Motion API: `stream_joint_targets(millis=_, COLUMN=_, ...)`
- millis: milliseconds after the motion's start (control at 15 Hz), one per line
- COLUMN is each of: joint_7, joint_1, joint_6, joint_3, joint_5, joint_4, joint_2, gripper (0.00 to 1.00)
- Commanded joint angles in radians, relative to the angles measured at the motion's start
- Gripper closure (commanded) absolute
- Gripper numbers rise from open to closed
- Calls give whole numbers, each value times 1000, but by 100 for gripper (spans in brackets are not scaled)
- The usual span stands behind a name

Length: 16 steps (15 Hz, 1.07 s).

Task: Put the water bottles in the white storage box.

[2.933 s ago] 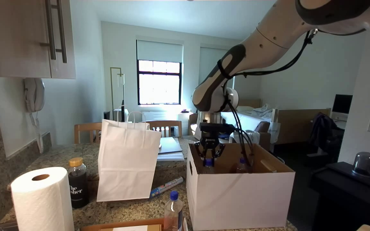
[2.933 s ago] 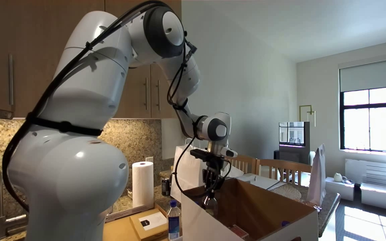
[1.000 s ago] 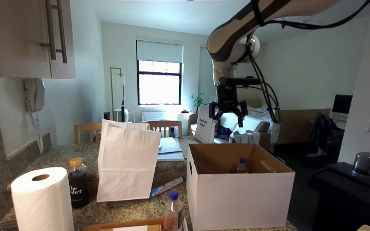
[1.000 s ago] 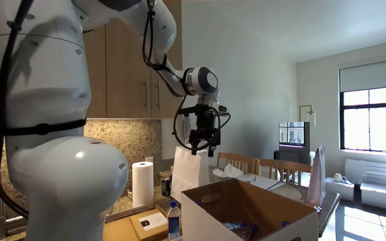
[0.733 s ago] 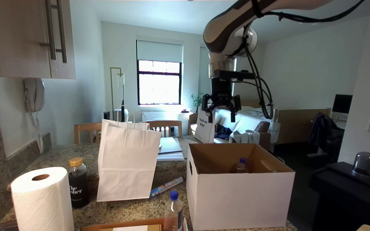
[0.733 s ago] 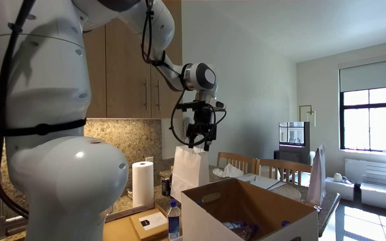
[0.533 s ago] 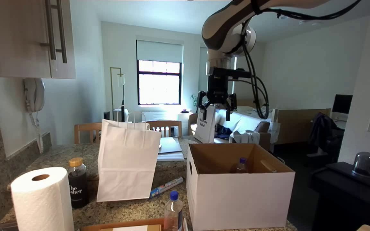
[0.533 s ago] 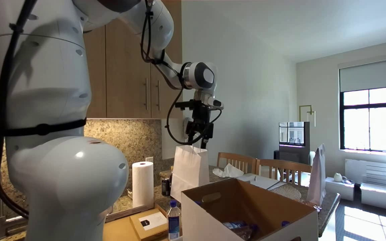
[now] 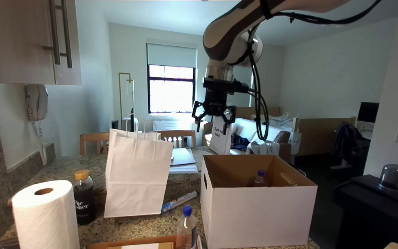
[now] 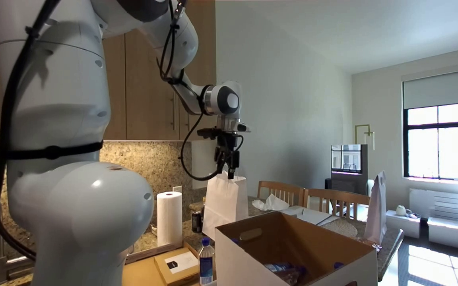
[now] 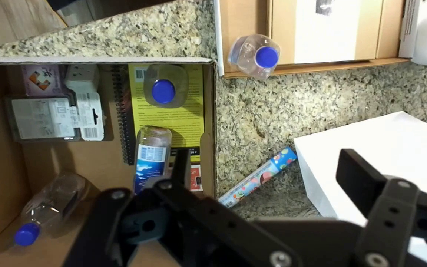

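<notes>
My gripper (image 9: 211,130) hangs in the air, open, above the far left side of the white storage box (image 9: 259,214). In the wrist view its fingers (image 11: 360,181) stand wide apart with nothing between them. One water bottle (image 9: 186,226), clear with a blue cap, stands upright outside the box; the wrist view shows this same bottle (image 11: 245,55) at the corner of a cardboard tray. Inside the box, the wrist view shows an upright bottle (image 11: 165,87), a bottle lying down (image 11: 150,159) partly behind a finger, and another bottle lying slanted (image 11: 56,204).
A tall white paper bag (image 9: 138,173) stands left of the box, below and beside the gripper. A colourful tube (image 9: 180,201) lies between them. Farther left are a paper-towel roll (image 9: 47,214) and a dark bottle (image 9: 84,200). A cardboard tray (image 10: 141,274) holds a flat carton (image 10: 175,266).
Earlier the gripper was down in the box at a bottle; it has let go and risen out. Over the last second it has moved left in both exterior views, turning slightly.
</notes>
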Motion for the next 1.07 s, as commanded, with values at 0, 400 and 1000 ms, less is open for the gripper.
stream_joint_targets(millis=0, joint_7=114, joint_1=16, joint_6=125, joint_3=35, joint_5=-65, joint_4=-51, joint_2=32, gripper=0)
stream_joint_targets(millis=400, joint_7=173, joint_1=40, joint_6=161, joint_3=30, joint_5=-76, joint_4=-31, joint_2=152, gripper=0)
stream_joint_targets(millis=1000, joint_7=188, joint_1=100, joint_6=220, joint_3=31, joint_5=-75, joint_4=-26, joint_2=244, gripper=0)
